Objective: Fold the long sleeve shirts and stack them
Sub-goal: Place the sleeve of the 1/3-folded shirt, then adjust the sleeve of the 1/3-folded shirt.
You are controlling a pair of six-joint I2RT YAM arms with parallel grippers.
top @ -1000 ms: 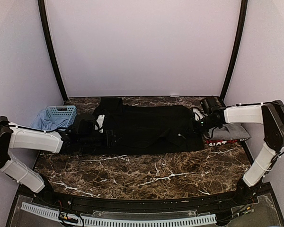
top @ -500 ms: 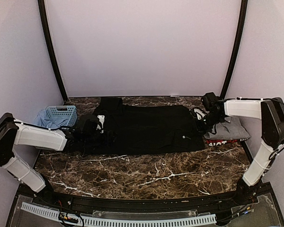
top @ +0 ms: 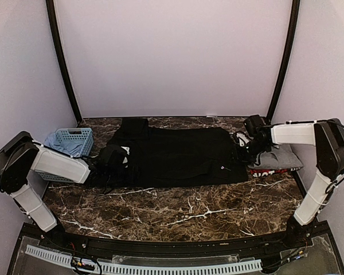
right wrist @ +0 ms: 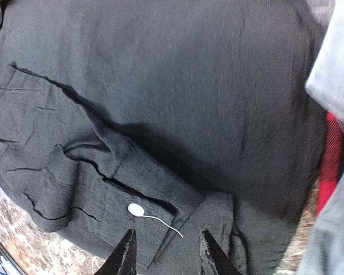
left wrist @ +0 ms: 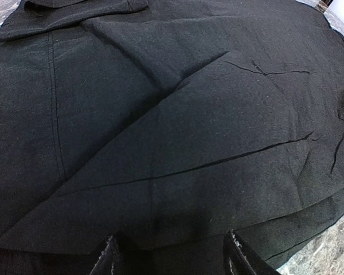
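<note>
I see the black shirt spread flat across the far half of the marble table. At the shirt's left end the left gripper sits low on the cloth; the wrist view shows its fingers spread wide with dark fabric between them. At the shirt's right end the right gripper hangs over a cuff with a pale button; its fingers are narrowly apart, and I cannot tell whether they pinch the fold. Just right of the black shirt lies the grey shirt on the red-edged shirt. Left of the black shirt stands a blue basket.
</note>
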